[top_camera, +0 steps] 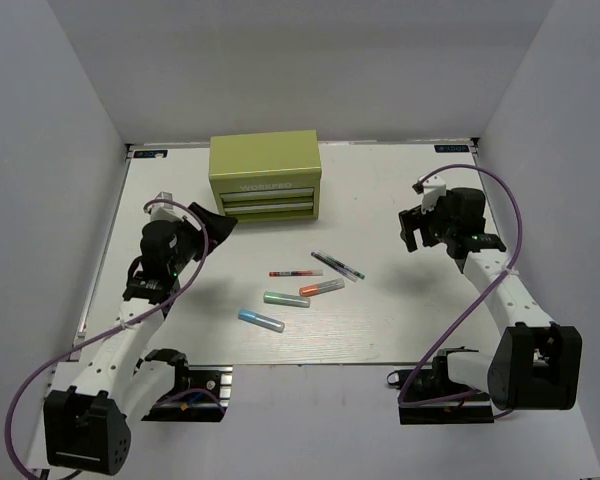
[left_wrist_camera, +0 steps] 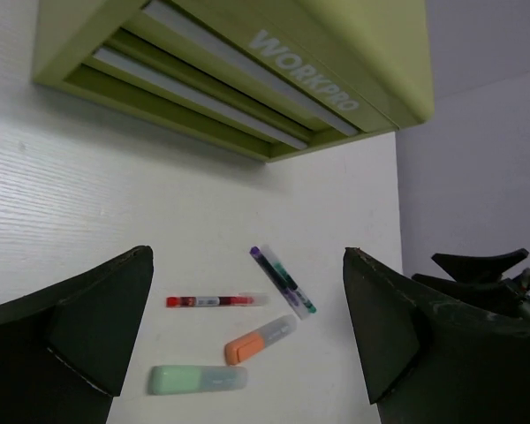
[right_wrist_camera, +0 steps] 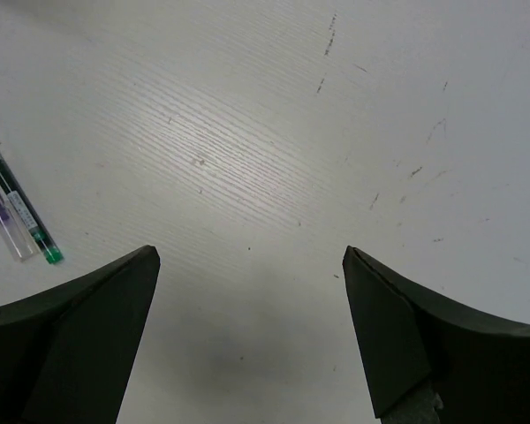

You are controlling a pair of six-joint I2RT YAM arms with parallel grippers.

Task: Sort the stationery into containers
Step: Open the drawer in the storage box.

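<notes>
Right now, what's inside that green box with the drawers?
Hidden: both drawers of the green chest are shut. The six pens and markers lie outside, on the table in front of it.

Robotics lab cell here: white table boxed in by plain grey panels, cabled arms clamped at its near edge.

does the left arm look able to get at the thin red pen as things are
Probably yes. The left gripper hangs open and empty, the red pen lies on bare table with nothing between them, and the chest stands off to the far side.
</notes>
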